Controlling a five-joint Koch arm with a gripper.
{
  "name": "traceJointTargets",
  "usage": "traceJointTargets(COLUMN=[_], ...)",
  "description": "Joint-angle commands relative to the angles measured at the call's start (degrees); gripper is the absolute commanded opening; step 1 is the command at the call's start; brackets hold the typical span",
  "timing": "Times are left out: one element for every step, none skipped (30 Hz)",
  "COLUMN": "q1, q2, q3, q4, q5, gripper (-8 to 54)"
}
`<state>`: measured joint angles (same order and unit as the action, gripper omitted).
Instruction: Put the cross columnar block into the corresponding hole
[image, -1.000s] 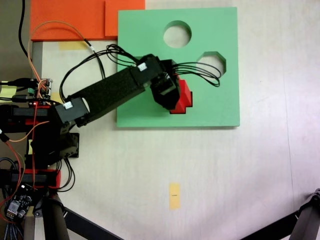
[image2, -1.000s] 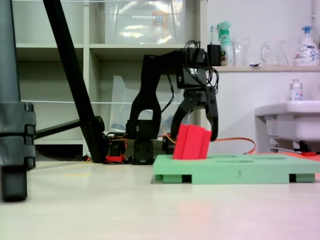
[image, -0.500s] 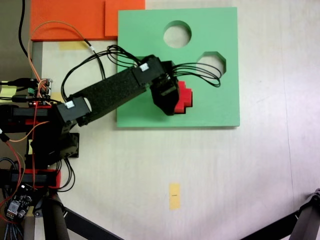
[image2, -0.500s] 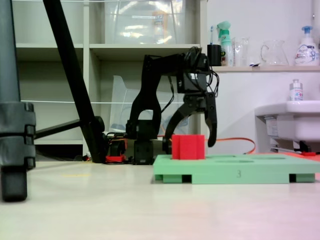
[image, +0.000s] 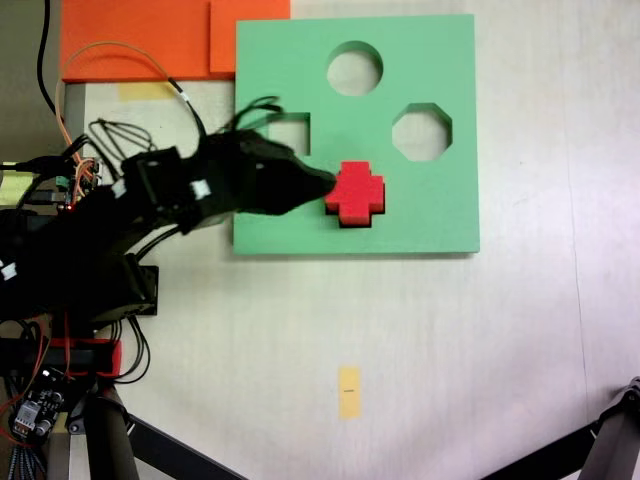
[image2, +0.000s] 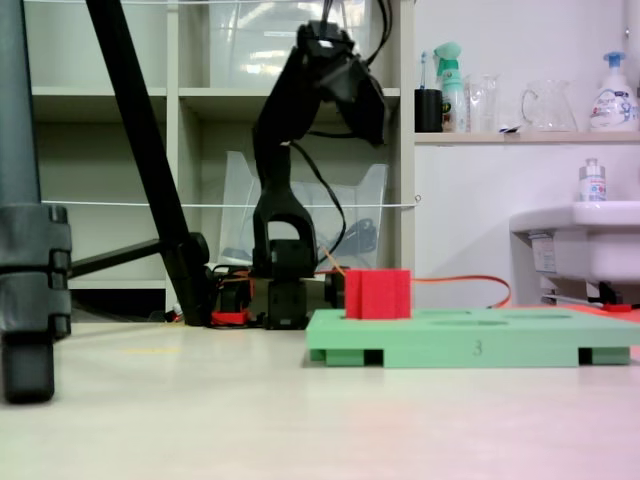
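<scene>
red block (image2: 377, 294) upright in green board (image: 430, 215), open air above, arm (image2: 300, 110) raised high

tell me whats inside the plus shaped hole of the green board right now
The red cross block stands upright in it, its upper part sticking up above the green board. Its lower part and the hole's edges are covered, so how deep it sits cannot be seen. The gripper is raised, clear of it.

I count one red cross block (image: 358, 193), one green board (image: 440, 215) with four cutouts, and two orange foam sheets (image: 140, 40).
</scene>
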<state>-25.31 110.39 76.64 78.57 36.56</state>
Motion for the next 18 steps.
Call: traceJointTargets(q1=[1.85, 2.72, 4.75, 6.50, 6.94, 7.38, 9.67, 12.30, 13.62, 15.21, 16.52, 17.31, 18.11, 18.81, 19.51, 19.86, 20.04, 20.13], q2=[6.86, 9.58, 13.80, 18.98, 21.71, 22.41, 22.41, 22.41, 22.50, 22.50, 22.41, 22.41, 22.50, 22.41, 22.41, 22.41, 22.41, 22.41], q3=[3.34, 7.47, 13.62, 22.32, 28.30, 32.96, 35.42, 39.55, 42.36, 47.02, 50.89, 55.81, 61.79, 67.50, 73.39, 79.63, 82.97, 86.92], q4=[-6.86, -8.79, -12.22, -18.46, -23.29, -26.46, -26.63, -26.72, -26.72, -27.25, -29.62, -34.01, -40.78, -47.64, -54.40, -60.56, -63.28, -65.57], q5=[-15.12, -20.65, -25.49, -30.23, -32.78, -33.31, -33.31, -33.05, -32.70, -31.29, -30.76, -30.67, -30.67, -30.67, -30.67, -30.67, -30.67, -30.67], gripper=[34.8, 34.8, 34.9, 35.3, 36.0, 36.9, 38.5, 39.0, 39.3, 39.6, 39.6, 39.6, 39.6, 39.6, 39.6, 39.6, 39.6, 39.6])
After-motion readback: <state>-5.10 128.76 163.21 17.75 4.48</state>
